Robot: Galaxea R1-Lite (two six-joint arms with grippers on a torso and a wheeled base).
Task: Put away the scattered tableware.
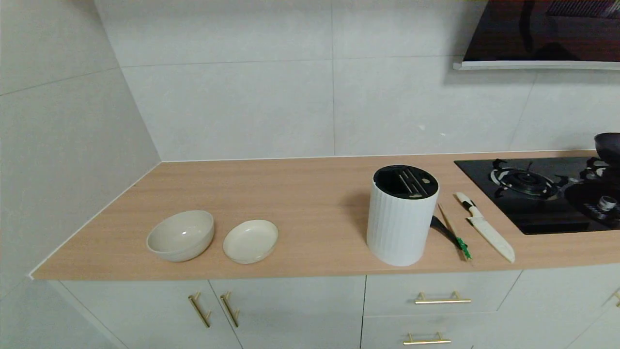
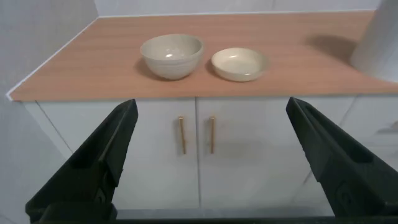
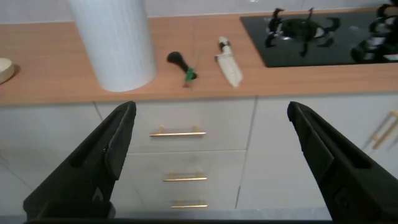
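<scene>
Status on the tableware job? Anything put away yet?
Done: nothing visible. In hand: nothing. The left gripper and right gripper are open and empty, facing the cabinets. Left: bowl, shallow dish, knife, chopsticks and black utensil all lie on the counter. Nothing sticks out of the white holder.

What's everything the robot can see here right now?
Counter: one, light wood, along tiled wall.
Deep bowl: one, beige, counter's left part.
Shallow dish: one, cream, right of the deep bowl, apart.
Holder: one, white ribbed, black slotted top, upright mid-counter.
Black utensil: one, lying partly behind the holder.
Chopsticks: count unclear, wooden, green-banded, beside the utensil.
Knife: one, cream blade, between chopsticks and hob.
Gas hob: one, black, counter's right end.
Cabinet handles: several, gold, white fronts below.
Left gripper: one, black, open, facing the bowls.
Right gripper: one, black, open, facing the holder.
</scene>
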